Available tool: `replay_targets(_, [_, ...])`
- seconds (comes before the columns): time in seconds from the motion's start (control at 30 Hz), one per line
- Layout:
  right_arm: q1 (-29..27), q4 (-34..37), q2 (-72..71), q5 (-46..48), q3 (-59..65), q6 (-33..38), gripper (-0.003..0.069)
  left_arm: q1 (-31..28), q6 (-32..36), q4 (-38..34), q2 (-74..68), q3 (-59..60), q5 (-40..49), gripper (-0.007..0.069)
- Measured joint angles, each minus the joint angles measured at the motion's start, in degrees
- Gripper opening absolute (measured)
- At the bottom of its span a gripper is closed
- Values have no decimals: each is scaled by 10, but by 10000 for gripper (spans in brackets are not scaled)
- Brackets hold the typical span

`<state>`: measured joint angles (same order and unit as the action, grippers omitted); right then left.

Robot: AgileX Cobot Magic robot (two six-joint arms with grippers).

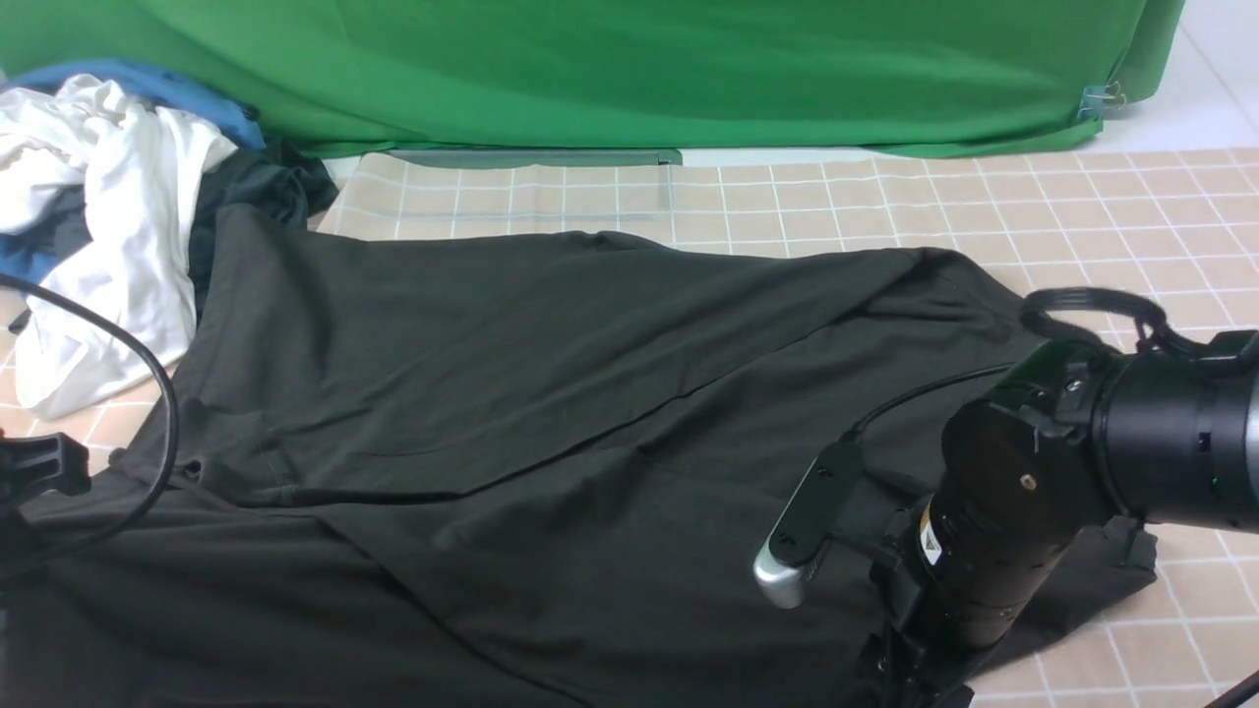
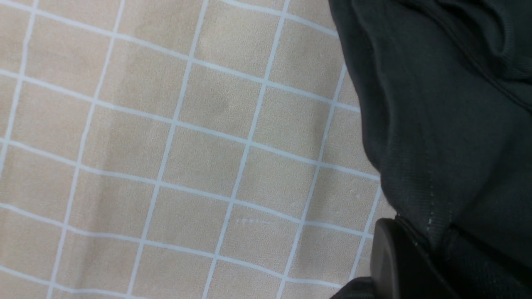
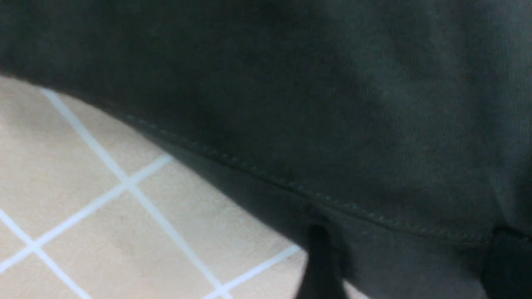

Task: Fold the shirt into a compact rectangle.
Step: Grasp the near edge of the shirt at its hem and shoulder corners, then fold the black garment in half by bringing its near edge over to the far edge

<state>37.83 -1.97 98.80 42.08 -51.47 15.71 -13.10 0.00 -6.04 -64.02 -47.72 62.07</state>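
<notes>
Left wrist view: L gripper (image 2: 432, 253) clenched on shirt (image 2: 449, 124) hem; R gripper (image 3: 409, 236) released.

Close over black knit shirt (image 3: 316, 83), filling most of the frame, stitched hem running diagonally across. Below the hem, beige tablecloth with white grid lines (image 3: 83, 199), flat and bare. Right gripper (image 3: 411, 270) seen only as two dark, blurred fingertips (image 3: 320, 270) standing well apart, shirt edge lying between them.

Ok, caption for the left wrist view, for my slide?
Left pincer shut on the edge of the shirt, checked tablecloth beneath.
</notes>
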Motion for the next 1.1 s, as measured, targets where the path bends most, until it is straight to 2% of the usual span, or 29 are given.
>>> replay_targets(0.03, [3, -8, 1, -2, -1, -6, 394, 0, 0, -2, 0, 0, 0, 34])
replay_targets(0.07, [4, -10, 1, -5, -1, -9, 340, 0, 0, -4, 0, 0, -2, 34])
replay_targets(0.13, [7, -21, 1, -9, -2, -19, 155, 0, 0, -12, 0, 0, -4, 34])
replay_targets(0.17, [7, -25, 0, -10, -2, -23, 99, 0, 0, -20, 0, 0, -5, 34])
replay_targets(0.23, [7, -30, -6, -9, -2, -26, 66, 0, 0, -37, 0, -1, -8, 34])
replay_targets(0.43, [1, -39, -65, 16, -22, -27, 59, 0, -16, -68, -1, -23, -16, 34])
replay_targets(0.67, [-85, -37, -112, 22, -100, -17, 55, 0, -43, -78, -50, -107, -44, 34])
replay_targets(0.87, [-145, -21, -53, 19, -193, 23, 55, 0, -37, -154, -184, -188, -87, 34])
replay_targets(1.1, [-191, -19, 55, 13, -319, 26, 55, 0, -37, -187, -330, -304, -97, 34])
